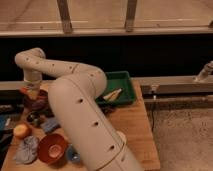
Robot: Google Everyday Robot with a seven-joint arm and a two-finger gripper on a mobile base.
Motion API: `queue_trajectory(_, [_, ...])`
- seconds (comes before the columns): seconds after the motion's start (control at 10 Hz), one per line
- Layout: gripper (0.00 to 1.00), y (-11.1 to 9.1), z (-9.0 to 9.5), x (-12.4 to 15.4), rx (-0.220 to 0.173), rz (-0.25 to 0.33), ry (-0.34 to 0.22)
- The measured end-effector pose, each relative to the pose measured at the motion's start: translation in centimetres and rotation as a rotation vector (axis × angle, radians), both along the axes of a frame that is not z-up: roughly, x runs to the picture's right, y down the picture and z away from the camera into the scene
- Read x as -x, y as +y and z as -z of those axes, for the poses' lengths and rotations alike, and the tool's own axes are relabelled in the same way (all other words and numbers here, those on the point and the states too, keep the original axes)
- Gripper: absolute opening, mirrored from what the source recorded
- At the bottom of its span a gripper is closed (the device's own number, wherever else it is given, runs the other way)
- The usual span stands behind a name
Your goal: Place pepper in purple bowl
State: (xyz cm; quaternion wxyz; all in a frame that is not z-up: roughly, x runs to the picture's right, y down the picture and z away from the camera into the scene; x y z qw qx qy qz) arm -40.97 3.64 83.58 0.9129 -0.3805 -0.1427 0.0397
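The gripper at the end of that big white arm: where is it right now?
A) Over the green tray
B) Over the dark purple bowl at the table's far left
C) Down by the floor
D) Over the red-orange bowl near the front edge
B: the gripper hangs directly above the purple bowl, well away from the green tray and the red-orange bowl.

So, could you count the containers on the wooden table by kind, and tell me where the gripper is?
Bowls: 2, round dark purple bowl, round red-orange bowl
Trays: 1, green rectangular plastic tray
Cups: 1, small blue cup
Total: 4
The gripper hangs over the purple bowl, with a small red-orange pepper at it.
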Motion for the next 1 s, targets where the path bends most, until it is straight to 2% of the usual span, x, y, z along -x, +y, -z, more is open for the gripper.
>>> queue_trajectory(0.2, [0.76,-0.5,0.0,-0.3,-0.001,-0.012,-0.001])
queue_trajectory(0.3, [0.79,-0.7,0.0,-0.4,-0.002,-0.018,-0.002])
queue_trajectory(0.8, [0.8,-1.4,0.1,-0.6,-0.008,-0.041,-0.007])
queue_trajectory(1.0, [0.8,-2.6,0.5,-1.2,-0.029,-0.069,-0.008])
